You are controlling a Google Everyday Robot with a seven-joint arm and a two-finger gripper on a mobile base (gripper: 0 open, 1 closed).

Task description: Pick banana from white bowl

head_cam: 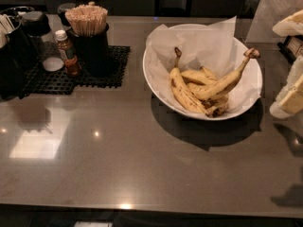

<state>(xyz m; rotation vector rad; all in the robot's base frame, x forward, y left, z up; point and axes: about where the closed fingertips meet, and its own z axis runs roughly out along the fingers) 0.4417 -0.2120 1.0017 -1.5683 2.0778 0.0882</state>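
Note:
The white bowl (158, 82) sits right of centre on the dark counter, lined with thin white paper. Several bananas lie in it. The banana (221, 84) is the long slender one, curving up to the right, with its thin stem ending in a dark knob over the bowl's right rim. A thicker brown-spotted banana (182, 92) lies to its left. Small stubby bananas lie between them. My gripper (289, 94) shows as cream-coloured parts at the right edge of the view, right of the bowl and apart from the banana.
A black cup of wooden sticks (90, 37) and a small sauce bottle (67, 53) stand on a black mesh mat (71, 74) at the back left. Dark containers (19, 46) stand at the far left. The counter's front edge runs along the bottom.

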